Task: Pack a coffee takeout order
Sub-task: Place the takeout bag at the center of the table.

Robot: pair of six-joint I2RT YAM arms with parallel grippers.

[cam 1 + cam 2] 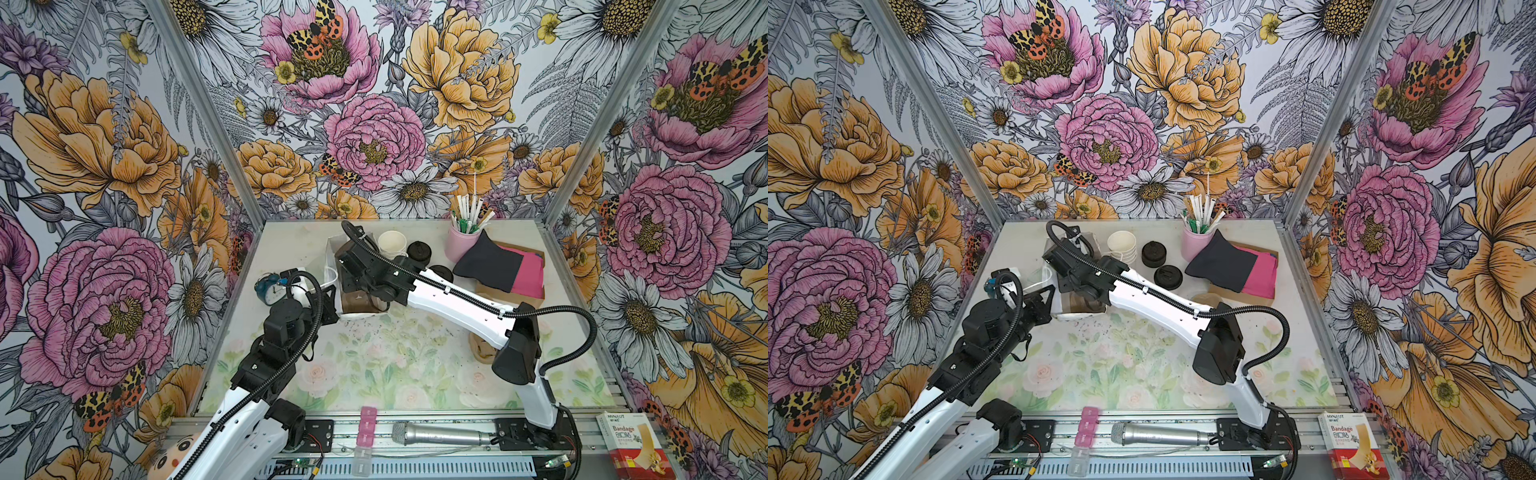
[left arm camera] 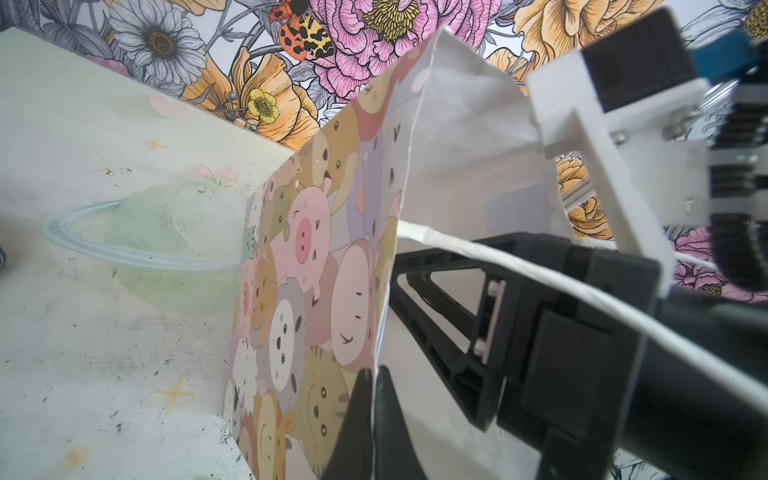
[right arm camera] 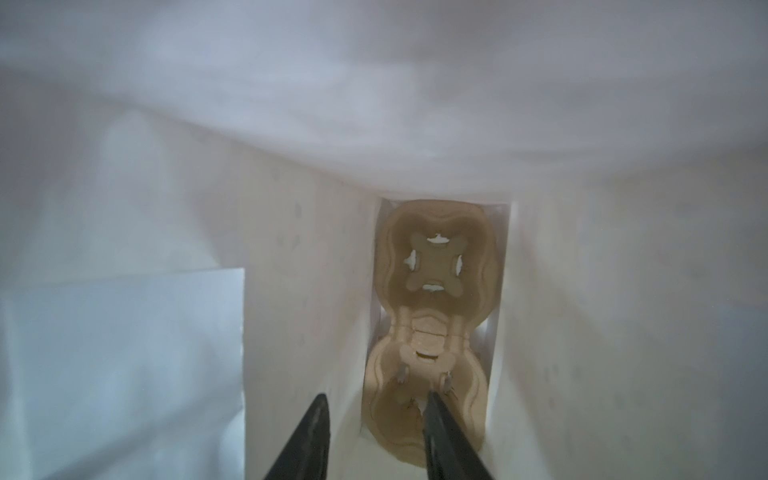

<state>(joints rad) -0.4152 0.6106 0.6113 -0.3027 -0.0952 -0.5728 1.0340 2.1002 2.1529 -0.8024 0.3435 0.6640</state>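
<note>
Right arm angled down into bag, right gripper narrowly parted above carrier; left gripper pinches bag rim. Floral mat, floral walls.

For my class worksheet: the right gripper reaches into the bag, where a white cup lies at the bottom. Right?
No. The right gripper reaches into the bag, but the right wrist view shows a brown cup carrier at the bottom instead.

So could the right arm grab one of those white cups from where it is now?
Probably not straight away. The right gripper is down inside the paper bag, over the cardboard carrier at its bottom. The white cups stand behind the bag, so it would need to lift out first.
</note>
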